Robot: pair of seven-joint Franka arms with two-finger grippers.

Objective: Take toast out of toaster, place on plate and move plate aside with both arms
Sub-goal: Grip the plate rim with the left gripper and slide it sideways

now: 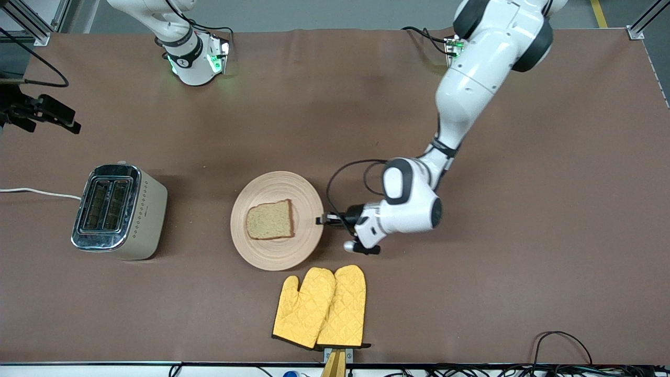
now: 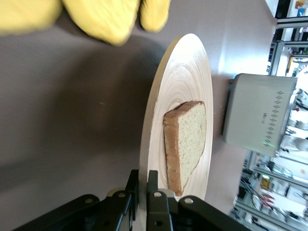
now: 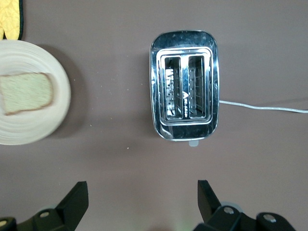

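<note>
The toast (image 1: pixel 270 220) lies flat on the round beige plate (image 1: pixel 277 183) in the middle of the table. My left gripper (image 1: pixel 320 220) is low at the plate's rim on the side toward the left arm's end. In the left wrist view its fingers (image 2: pixel 136 182) are shut on the plate's rim (image 2: pixel 147 144), one on each side, with the toast (image 2: pixel 187 139) just past them. My right gripper (image 3: pixel 143 192) is open and empty, high over the table beside the toaster (image 3: pixel 185 86). The plate (image 3: pixel 29 127) and toast (image 3: pixel 26 92) also show in the right wrist view.
A cream and chrome toaster (image 1: pixel 118 212) with empty slots stands toward the right arm's end, its white cord (image 1: pixel 36 192) running off the table. Two yellow oven mitts (image 1: pixel 322 306) lie nearer the front camera than the plate, close to the table edge.
</note>
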